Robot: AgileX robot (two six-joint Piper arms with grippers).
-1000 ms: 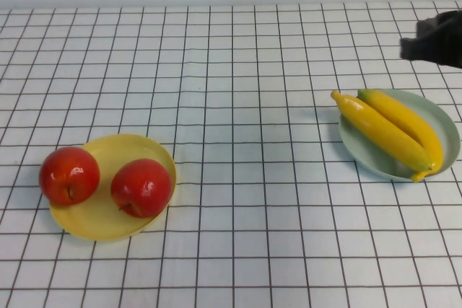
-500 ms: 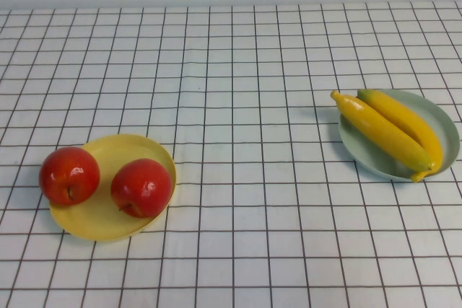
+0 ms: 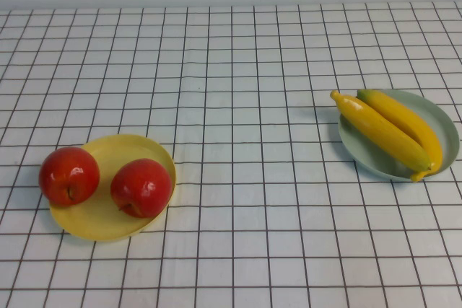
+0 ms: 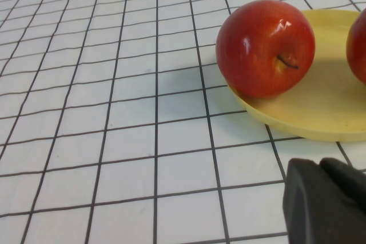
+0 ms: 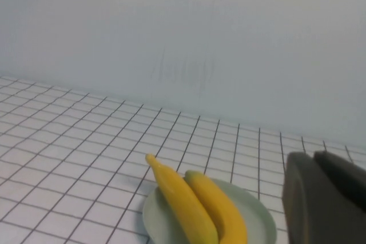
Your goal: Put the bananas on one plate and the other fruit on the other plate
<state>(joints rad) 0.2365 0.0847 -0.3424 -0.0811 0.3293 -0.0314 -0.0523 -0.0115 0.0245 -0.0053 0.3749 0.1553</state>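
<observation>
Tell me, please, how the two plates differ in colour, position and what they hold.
The yellow plate sits on the robot's left and near; the green plate sits on its right and farther back. The yellow plate holds two apples, the left one overhanging its rim; the green plate holds two bananas side by side. Both are round and shallow. Neither the left gripper nor the right gripper touches them.
</observation>
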